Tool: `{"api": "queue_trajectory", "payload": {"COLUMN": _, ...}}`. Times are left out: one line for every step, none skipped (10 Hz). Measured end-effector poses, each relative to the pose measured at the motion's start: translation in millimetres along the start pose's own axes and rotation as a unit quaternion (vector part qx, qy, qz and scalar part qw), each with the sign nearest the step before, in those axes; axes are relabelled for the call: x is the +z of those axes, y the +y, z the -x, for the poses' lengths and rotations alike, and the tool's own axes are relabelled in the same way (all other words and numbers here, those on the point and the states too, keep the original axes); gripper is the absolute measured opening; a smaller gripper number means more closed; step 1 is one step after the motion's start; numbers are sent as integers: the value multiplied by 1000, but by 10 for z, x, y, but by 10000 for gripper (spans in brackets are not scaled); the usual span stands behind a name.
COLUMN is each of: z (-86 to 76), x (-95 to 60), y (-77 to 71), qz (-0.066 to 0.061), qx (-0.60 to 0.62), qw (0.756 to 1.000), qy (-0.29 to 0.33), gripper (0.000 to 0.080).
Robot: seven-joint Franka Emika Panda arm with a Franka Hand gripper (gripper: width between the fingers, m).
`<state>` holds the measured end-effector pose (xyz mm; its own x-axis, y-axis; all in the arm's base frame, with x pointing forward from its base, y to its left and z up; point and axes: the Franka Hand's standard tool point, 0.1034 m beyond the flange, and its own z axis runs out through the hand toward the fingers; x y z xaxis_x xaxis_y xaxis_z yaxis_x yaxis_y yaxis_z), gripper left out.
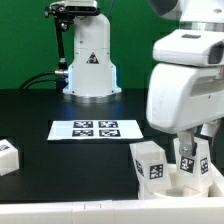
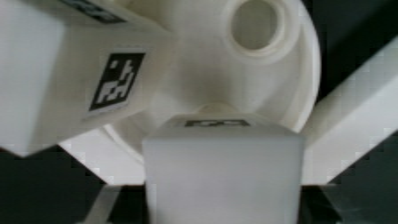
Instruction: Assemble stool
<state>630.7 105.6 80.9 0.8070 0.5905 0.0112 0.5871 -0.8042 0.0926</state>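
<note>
The round white seat [image 2: 267,75] lies flat at the exterior view's lower right [image 1: 172,190]. One tagged white leg [image 1: 150,163] stands on it and also shows in the wrist view [image 2: 80,85]. My gripper [image 1: 187,162] reaches straight down and is shut on a second white leg [image 1: 188,172], holding it upright on the seat beside the first. In the wrist view this leg [image 2: 222,165] fills the space between my fingers [image 2: 107,200], with the gripper [image 2: 222,208] around it. An empty round hole [image 2: 258,28] in the seat shows beyond it.
The marker board [image 1: 97,129] lies at the table's middle. Another loose white leg [image 1: 7,157] sits at the exterior view's far left edge. The robot's base [image 1: 90,65] stands at the back. A white edge [image 1: 60,210] runs along the front of the table.
</note>
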Motion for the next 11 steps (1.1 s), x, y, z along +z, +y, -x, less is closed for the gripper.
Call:
{"api": "queue_trajectory", "payload": {"z": -11, "x": -11, "y": 15, "qz": -1, "qx": 71, "qw": 997, "qy": 2, "gripper": 337}}
{"api": "queue_trajectory", "payload": {"z": -13, "x": -10, "y": 11, "qz": -8, "qx": 166, "qw": 986, "qy": 4, "gripper": 337}}
{"api": "queue_trajectory", "payload": {"z": -11, "x": -9, "y": 19, "qz": -20, "qx": 246, "qw": 969, "qy": 7, "gripper": 337}}
{"api": "queue_trajectory", "payload": {"z": -4, "x": -5, "y": 28, "qz": -20, "qx": 276, "qw": 961, "qy": 6, "gripper": 337}}
{"api": "queue_trajectory", "payload": {"z": -7, "x": -1, "y": 16, "qz": -21, "qx": 306, "qw": 952, "qy": 5, "gripper": 337}}
{"api": "queue_trajectory", "payload": {"z": -7, "x": 1, "y": 14, "qz": -21, "qx": 330, "qw": 944, "qy": 4, "gripper": 337}}
{"api": "queue_trajectory", "payload": {"z": -9, "x": 0, "y": 10, "qz": -21, "qx": 382, "qw": 924, "qy": 3, "gripper": 337}}
{"api": "queue_trajectory", "payload": {"z": -52, "x": -19, "y": -5, "qz": -30, "qx": 481, "qw": 876, "qy": 9, "gripper": 337}}
{"api": "queue_trajectory", "payload": {"z": -86, "x": -19, "y": -10, "qz": -42, "qx": 577, "qw": 815, "qy": 19, "gripper": 337}}
{"api": "queue_trajectory", "payload": {"z": -58, "x": 28, "y": 8, "qz": -59, "qx": 669, "qw": 740, "qy": 32, "gripper": 337}}
{"api": "queue_trajectory", "payload": {"z": -43, "x": 33, "y": 17, "qz": -75, "qx": 728, "qw": 680, "qy": 43, "gripper": 337}}
